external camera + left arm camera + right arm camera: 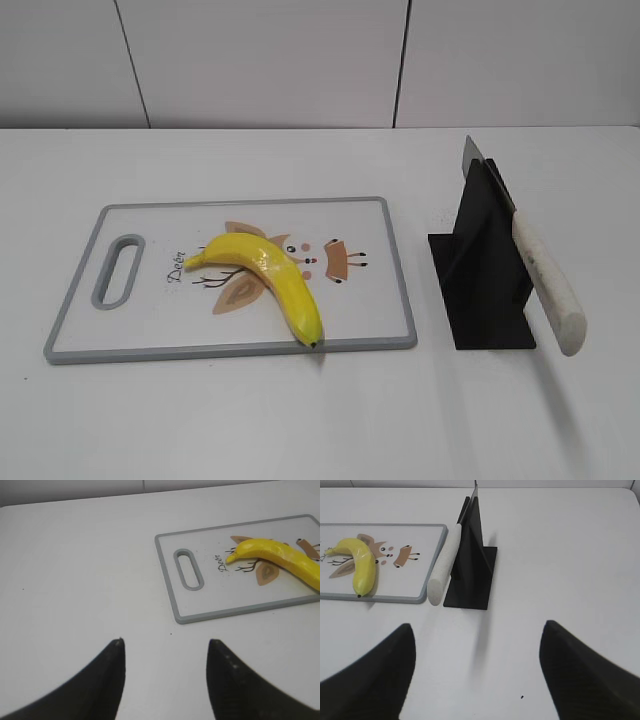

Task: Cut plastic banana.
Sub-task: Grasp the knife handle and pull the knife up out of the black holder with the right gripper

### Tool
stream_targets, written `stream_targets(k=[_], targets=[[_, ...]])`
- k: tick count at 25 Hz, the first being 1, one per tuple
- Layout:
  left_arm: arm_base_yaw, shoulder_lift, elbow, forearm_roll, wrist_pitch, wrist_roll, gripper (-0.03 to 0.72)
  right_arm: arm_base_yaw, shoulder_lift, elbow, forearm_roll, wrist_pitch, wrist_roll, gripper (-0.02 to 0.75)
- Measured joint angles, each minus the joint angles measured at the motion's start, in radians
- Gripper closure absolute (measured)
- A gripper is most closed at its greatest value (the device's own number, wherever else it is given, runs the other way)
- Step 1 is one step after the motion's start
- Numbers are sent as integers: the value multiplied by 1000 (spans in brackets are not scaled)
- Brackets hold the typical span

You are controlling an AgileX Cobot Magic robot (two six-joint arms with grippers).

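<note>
Your left gripper (165, 652) and right gripper (477, 640) both gape wide, holding nothing. The glossy yellow plastic banana (268, 280) lies on the grey-rimmed white cutting board (380, 330); the white-handled knife (545, 280) leans in its black stand (485, 290) beside it.

Plastic banana (270, 276) glossy yellow; cutting board (380, 330) smooth plastic; knife handle (548, 285) matt, rough white; stand (487, 262) matt black.

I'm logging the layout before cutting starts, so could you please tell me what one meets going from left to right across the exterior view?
Cutting board → plastic banana → black knife stand → knife
</note>
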Motion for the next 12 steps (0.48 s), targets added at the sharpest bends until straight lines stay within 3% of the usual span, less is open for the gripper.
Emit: stream_targets(k=[12], targets=[[0, 0, 0, 0, 0, 0, 199, 0, 0, 0, 0, 0, 0, 146]])
